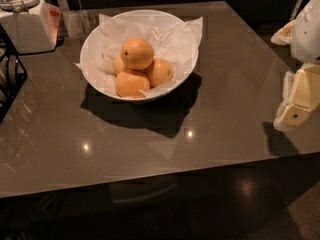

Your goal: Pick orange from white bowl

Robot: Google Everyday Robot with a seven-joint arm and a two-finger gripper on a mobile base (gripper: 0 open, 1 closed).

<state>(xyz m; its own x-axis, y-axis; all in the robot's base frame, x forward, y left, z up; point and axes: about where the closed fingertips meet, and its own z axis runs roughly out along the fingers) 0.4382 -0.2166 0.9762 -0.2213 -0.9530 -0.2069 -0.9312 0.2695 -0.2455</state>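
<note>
One grey bench carries a wide white paper-lined bowl left of centre, a cream tool hangs at the right edge, its grip open and empty, and the round orange tops three others in that bowl.

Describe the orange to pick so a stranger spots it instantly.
On the dark table, with the gripper at its right edge, stands a white bowl lined with paper, holding piled oranges. The orange is the topmost one, resting on the others.
</note>
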